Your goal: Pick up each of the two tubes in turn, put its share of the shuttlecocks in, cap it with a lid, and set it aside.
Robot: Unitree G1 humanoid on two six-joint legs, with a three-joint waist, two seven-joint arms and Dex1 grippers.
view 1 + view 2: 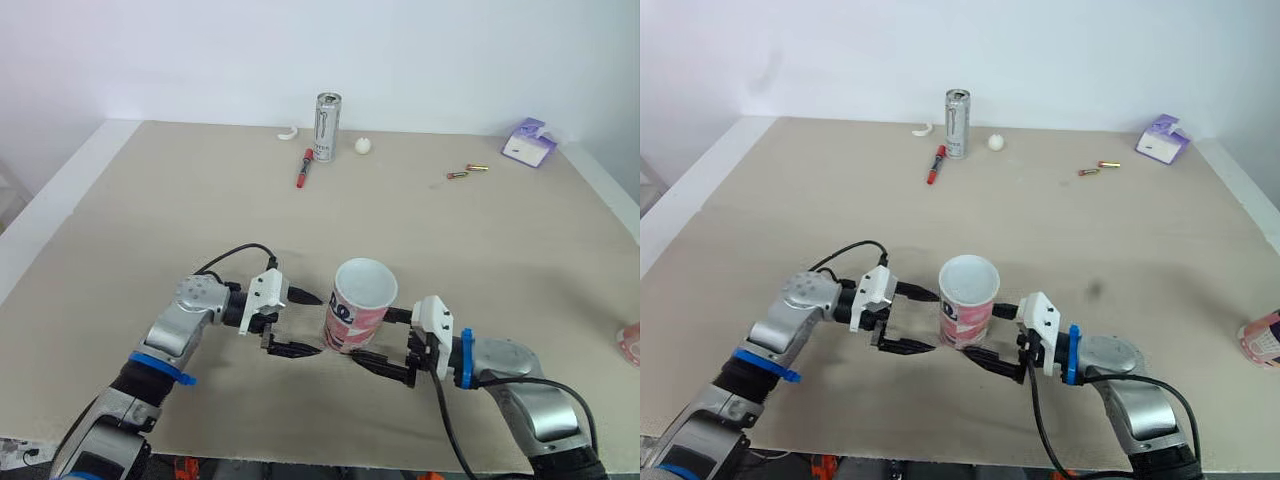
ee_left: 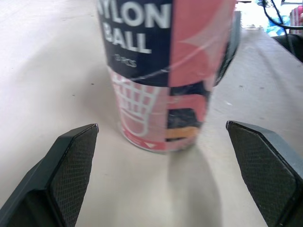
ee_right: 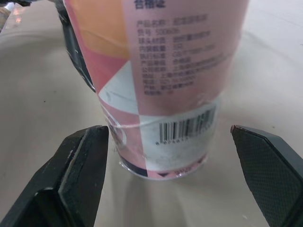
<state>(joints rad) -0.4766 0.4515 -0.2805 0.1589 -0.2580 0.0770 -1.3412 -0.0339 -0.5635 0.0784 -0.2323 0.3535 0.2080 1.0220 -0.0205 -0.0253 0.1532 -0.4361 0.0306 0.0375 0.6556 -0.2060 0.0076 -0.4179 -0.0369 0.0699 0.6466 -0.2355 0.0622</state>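
Evidently barely started: the uncapped, seemingly empty tube (image 1: 358, 305) stands upright with the left gripper (image 1: 318, 324) just beside it and the right gripper (image 1: 370, 337) opposite, both spread wide, grasping nothing.

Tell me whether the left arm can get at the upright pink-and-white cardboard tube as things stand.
Probably yes. The left gripper is open, and the pink-and-white cardboard tube stands ahead between its fingers with nothing intervening. The open right gripper faces the tube's other side, not blocking.
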